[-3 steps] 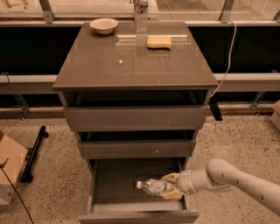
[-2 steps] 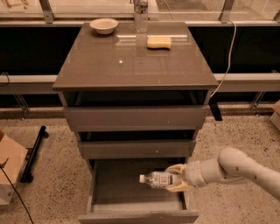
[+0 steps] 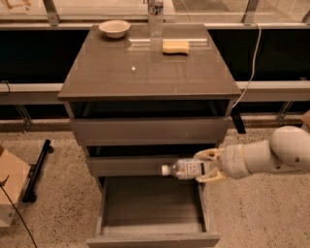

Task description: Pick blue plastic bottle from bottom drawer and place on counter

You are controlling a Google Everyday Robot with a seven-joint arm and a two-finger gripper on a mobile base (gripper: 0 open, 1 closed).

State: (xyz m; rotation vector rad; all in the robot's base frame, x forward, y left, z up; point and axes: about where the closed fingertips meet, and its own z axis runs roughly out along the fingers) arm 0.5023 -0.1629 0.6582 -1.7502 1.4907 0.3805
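Observation:
The blue plastic bottle [image 3: 186, 169] lies sideways in my gripper [image 3: 209, 165], white cap pointing left, level with the middle drawer's front. The gripper is shut on its base end and comes in from the right on a white arm. The bottle hangs above the open bottom drawer [image 3: 152, 207], whose inside shows nothing else. The counter [image 3: 145, 72] is above, glossy grey-brown.
On the counter's far edge stand a white bowl [image 3: 115, 28], a tall clear water bottle [image 3: 155, 14] and a yellow sponge [image 3: 175, 47]. A cardboard box [image 3: 10, 191] and a black bar [image 3: 38, 169] lie on the floor at left. A white cable [image 3: 249, 72] hangs at right.
The gripper has lifted the bottle up out of the bottom drawer to the height of the middle drawer's front.

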